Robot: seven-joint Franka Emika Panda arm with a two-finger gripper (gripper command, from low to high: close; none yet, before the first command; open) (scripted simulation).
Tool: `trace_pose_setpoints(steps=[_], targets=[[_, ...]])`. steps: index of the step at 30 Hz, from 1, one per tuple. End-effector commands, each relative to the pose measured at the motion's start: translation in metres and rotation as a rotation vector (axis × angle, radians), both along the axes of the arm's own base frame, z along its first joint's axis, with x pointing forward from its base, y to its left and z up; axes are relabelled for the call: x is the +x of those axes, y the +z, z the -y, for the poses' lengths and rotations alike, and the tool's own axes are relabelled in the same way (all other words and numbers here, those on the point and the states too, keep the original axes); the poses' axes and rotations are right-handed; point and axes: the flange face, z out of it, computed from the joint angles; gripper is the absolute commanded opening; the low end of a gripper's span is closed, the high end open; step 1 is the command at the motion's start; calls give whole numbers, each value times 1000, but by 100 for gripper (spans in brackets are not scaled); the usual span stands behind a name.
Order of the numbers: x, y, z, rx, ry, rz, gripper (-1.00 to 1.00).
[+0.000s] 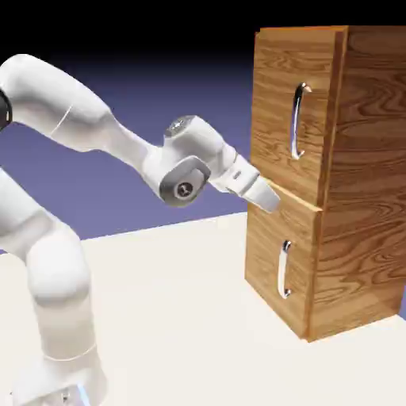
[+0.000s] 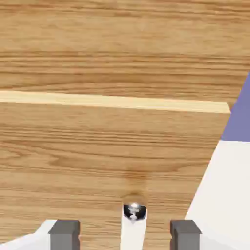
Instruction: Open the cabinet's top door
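Note:
The cabinet [image 1: 365,182] of orange-brown wood stands at the exterior view's right. Its top door [image 1: 273,95] carries a long silver handle [image 1: 296,123] and looks closed against the box. My gripper [image 1: 268,198] is at the door fronts' left edge, level with the seam between the two doors and below that long handle. It is open and holds nothing. In the hand view, wood [image 2: 97,53] fills the picture, crossed by a pale seam [image 2: 112,101]. A silver handle end [image 2: 134,211] shows low between my grey fingertips [image 2: 64,233], on the panel below the seam.
The shorter lower door [image 1: 266,262] has a small silver handle [image 1: 284,270]. The white table [image 1: 174,301] runs from the robot's base to the cabinet's foot, and a strip of it [image 2: 224,195] shows at the hand view's right beside the cabinet's edge.

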Motion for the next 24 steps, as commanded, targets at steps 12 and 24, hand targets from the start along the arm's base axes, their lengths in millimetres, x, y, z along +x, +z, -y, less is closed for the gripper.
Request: trace_pose_setpoints(steps=[12,24], targets=[[-3,49,-32,-23,31,118,0],[-15,82,-45,-36,34,262,0]])
